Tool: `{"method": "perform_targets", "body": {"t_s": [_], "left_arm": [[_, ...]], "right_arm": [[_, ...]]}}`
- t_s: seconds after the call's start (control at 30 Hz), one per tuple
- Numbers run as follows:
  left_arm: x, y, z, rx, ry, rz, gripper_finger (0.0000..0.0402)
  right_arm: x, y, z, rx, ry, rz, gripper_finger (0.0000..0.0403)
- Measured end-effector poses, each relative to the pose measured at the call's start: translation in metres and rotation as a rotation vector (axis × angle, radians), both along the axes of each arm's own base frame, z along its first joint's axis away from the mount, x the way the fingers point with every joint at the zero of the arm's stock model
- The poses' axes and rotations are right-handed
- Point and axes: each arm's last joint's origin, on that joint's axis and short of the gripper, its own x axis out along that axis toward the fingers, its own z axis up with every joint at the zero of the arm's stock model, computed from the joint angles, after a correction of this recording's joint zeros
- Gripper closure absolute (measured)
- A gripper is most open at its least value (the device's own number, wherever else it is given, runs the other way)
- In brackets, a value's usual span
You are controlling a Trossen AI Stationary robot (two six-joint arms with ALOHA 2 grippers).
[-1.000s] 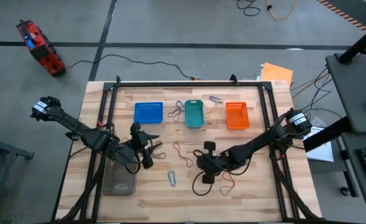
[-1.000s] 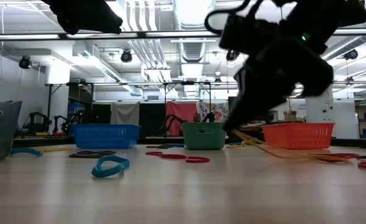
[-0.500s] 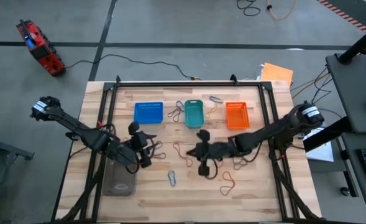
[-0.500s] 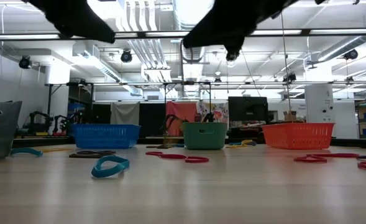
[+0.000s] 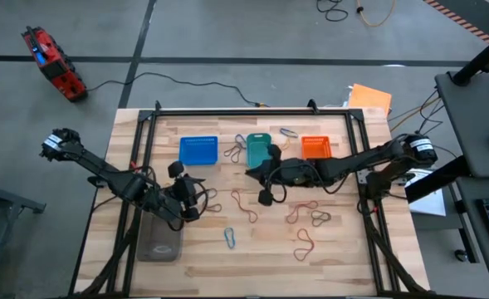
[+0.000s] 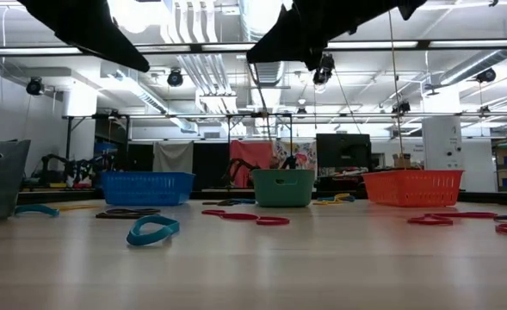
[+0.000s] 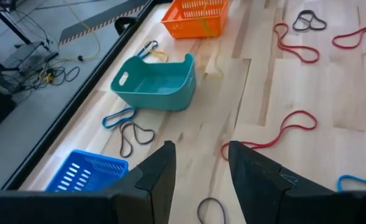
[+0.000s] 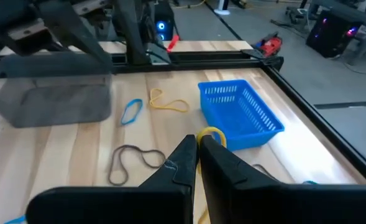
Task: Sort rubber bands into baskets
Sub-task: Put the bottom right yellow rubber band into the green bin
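High view, largest first: the wooden table [image 5: 252,257] carries a clear grey plastic container [image 5: 159,239] at its near left, with nothing recognisable inside. Along the far edge sit three baskets: the blue basket [image 5: 198,150], the teal basket [image 5: 257,151] and the orange basket [image 5: 315,147]. The left wrist view shows the teal one bare inside and a yellowish strand lying across the orange one; the blue basket's inside shows only bare mesh.

Loose rubber bands lie on the wood: red loops [image 5: 304,243] at the near right, a red band [image 5: 244,203] mid-table, a dark grey one [image 5: 320,218] just left of it, a light blue band [image 5: 230,238] near the front, and a blue and a dark one [image 5: 234,152] between the blue and teal baskets.

The right gripper [image 5: 265,184] hangs above the table just in front of the teal basket, its fingers [image 8: 184,157] clenched on a yellow rubber band [image 8: 211,136]. The left gripper [image 5: 189,199] hovers beside the grey container with its jaws parted and nothing between them.

A second ago the right gripper was low over the near-right bands; it has since risen and swung toward the teal basket. The left arm has barely moved, and the baskets are unchanged.
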Motion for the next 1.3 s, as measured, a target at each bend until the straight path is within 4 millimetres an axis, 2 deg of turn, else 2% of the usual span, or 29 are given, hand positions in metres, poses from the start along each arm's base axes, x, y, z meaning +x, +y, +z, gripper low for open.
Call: {"method": "perform_targets", "body": {"t_s": [0.87,1.03,1.3], "left_arm": [[0.003,0.0,0.004,0.053,-0.04,0.007,0.0269],[0.005,0.002,0.008,0.143,-0.052,0.02,0.0269],[0.007,0.003,0.007,0.166,-0.009,-0.032,0.0269]], "right_arm": [[-0.007,-0.004,0.017,-0.033,-0.058,0.028,0.0391],[-0.011,-0.015,0.027,-0.004,-0.095,-0.014,0.0391],[-0.021,-0.043,0.041,0.026,-0.152,-0.108,0.0391]]}}
